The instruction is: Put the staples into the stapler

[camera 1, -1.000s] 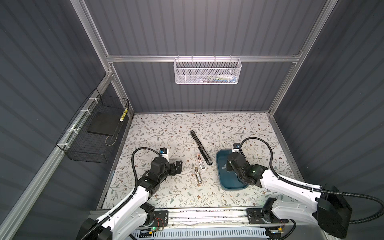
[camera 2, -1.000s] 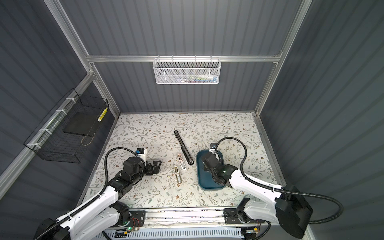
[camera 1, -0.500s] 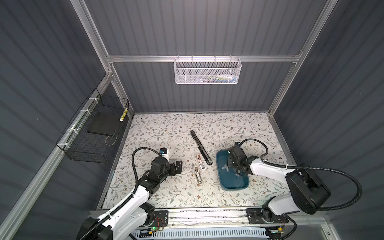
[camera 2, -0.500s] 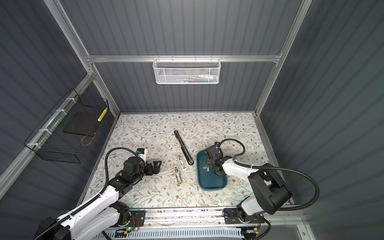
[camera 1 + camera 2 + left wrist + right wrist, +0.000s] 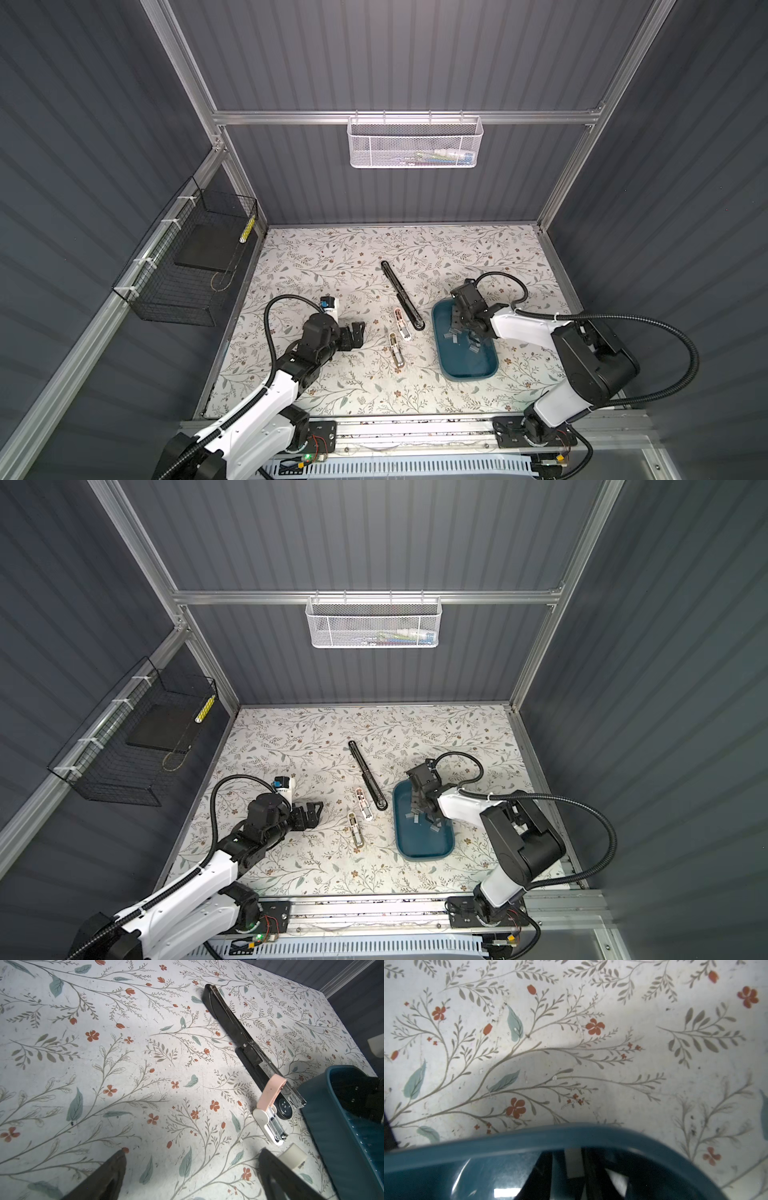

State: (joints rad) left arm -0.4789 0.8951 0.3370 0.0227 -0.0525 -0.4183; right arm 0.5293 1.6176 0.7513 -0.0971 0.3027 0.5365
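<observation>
A teal tray [image 5: 467,365] sits on the floral tabletop [image 5: 332,257] towards the right. Loose silver-grey staple strips [image 5: 454,335] lie scattered over the half of its floor farther from the robot's base; they are too small and too overlapped to count exactly. The right claw [image 5: 467,330] reaches down into that end of the tray. In the right wrist view it is nearly closed, with one staple strip [image 5: 573,1162] showing between its dark fingers, not yet gripped. On the back rail hangs a white mesh basket [image 5: 413,145] with a few pale and coloured items at its right end, too small to name. On the left wall hangs a black wire basket [image 5: 187,270]. It holds a flat black slab [image 5: 203,245], and a yellow-striped stick [image 5: 248,228] stands at its far corner. That makes three containers. Three staplers lie on the tabletop just left of the tray, all unfolded flat: a long black stapler [image 5: 401,295], a small pink-and-white stapler [image 5: 402,326] touching its near end, and a small cream stapler [image 5: 397,357] just below it in both top views. The left claw [image 5: 359,334] hovers low over bare tabletop left of the staplers, spread wide and empty.
</observation>
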